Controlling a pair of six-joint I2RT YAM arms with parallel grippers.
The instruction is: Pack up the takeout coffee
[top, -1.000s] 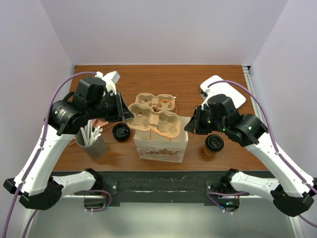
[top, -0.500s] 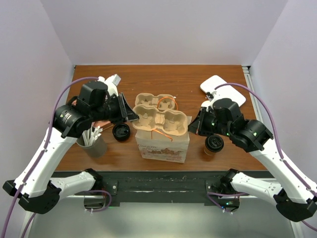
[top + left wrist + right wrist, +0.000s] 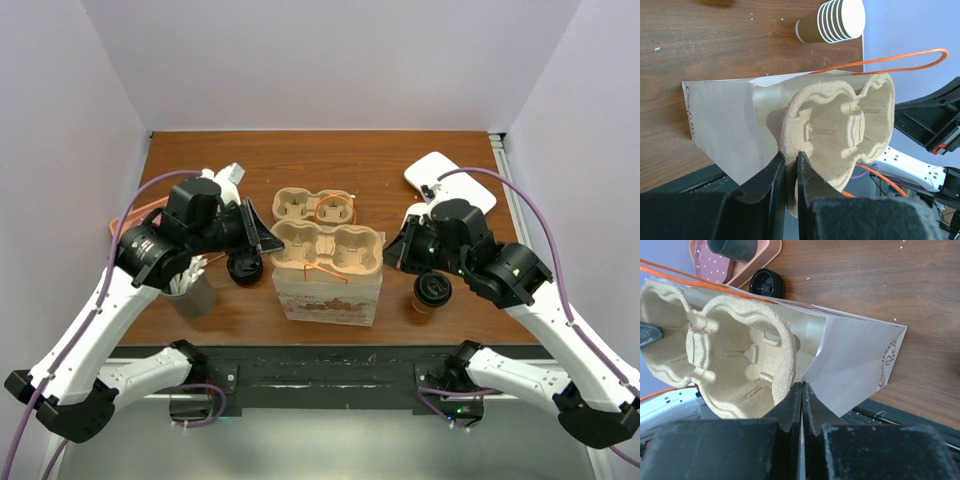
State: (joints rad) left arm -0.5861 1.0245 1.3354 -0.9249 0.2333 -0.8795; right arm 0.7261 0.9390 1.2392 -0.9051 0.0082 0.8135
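Pulp cup carrier [image 3: 840,125] hangs over the open paper bag [image 3: 860,355] with the left end effector [image 3: 790,159] clamped on its rim. The right end effector [image 3: 801,389] is closed finger-to-finger at the opposite rim, can't tell if anything's pinched. Lidded coffee [image 3: 432,290] stands on the desk [image 3: 430,165] near the bag's right side, close under the right arm; risk is a one-sided grip letting the carrier tilt and jam in the bag mouth, or that arm knocking the coffee over.
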